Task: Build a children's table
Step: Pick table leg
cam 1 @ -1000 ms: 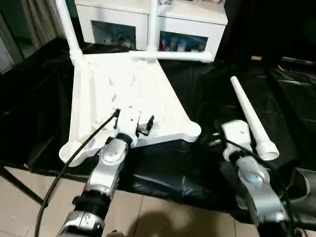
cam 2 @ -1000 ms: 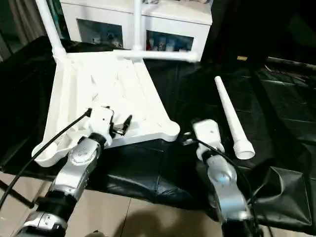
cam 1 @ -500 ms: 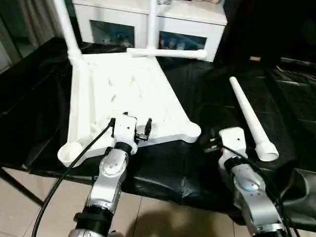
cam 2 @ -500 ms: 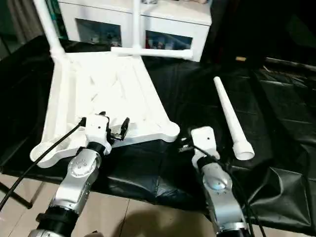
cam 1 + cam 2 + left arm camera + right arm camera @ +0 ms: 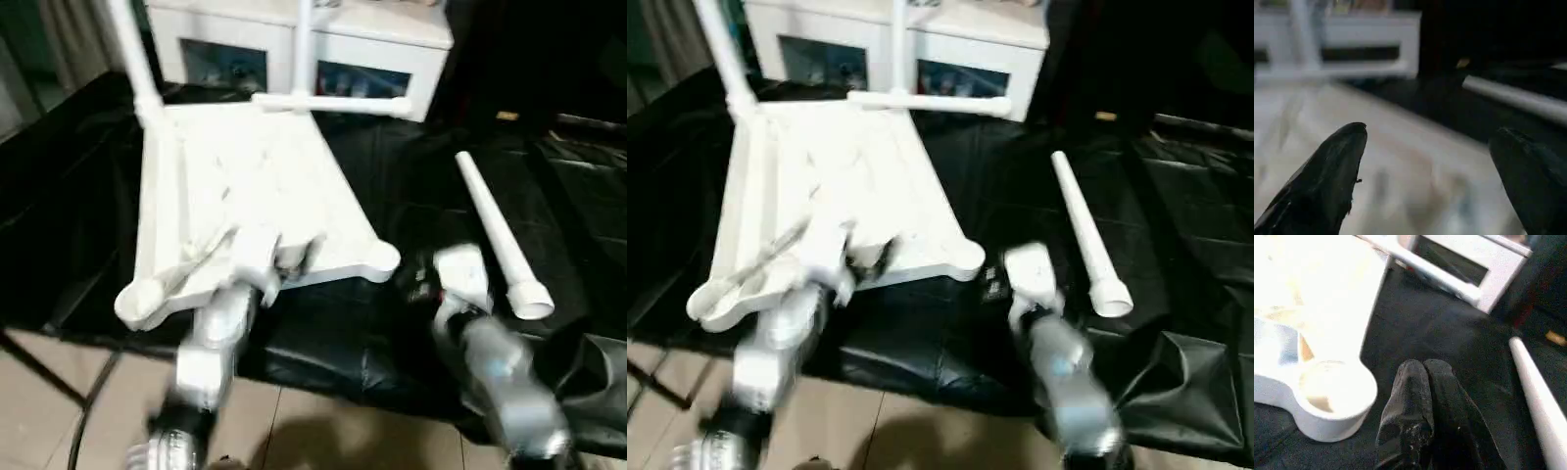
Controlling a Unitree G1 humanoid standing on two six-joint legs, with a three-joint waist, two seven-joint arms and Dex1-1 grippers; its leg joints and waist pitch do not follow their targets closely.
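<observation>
The children's table top (image 5: 245,176) lies upside down, ribbed underside up, on the black-covered work table. Two white legs stand in its far corners, one on the left (image 5: 129,54) and one on the right (image 5: 304,44). A third leg (image 5: 333,102) lies across the far edge. A loose tapered leg (image 5: 495,235) lies to the right. The near right socket (image 5: 1327,387) and the near left socket (image 5: 137,299) hold nothing. My left gripper (image 5: 1432,132) hovers open over the top's near edge. My right gripper (image 5: 1422,367) is shut, empty, just right of the near right socket.
A white cabinet with glass doors (image 5: 372,44) stands behind the work table. The black cover (image 5: 411,176) is wrinkled between the table top and the loose leg. The work table's near edge (image 5: 323,377) runs under my forearms, with tiled floor below.
Both forearms have drawn back a little toward the near edge and are now blurred with motion. The table top and the loose leg lie as before.
</observation>
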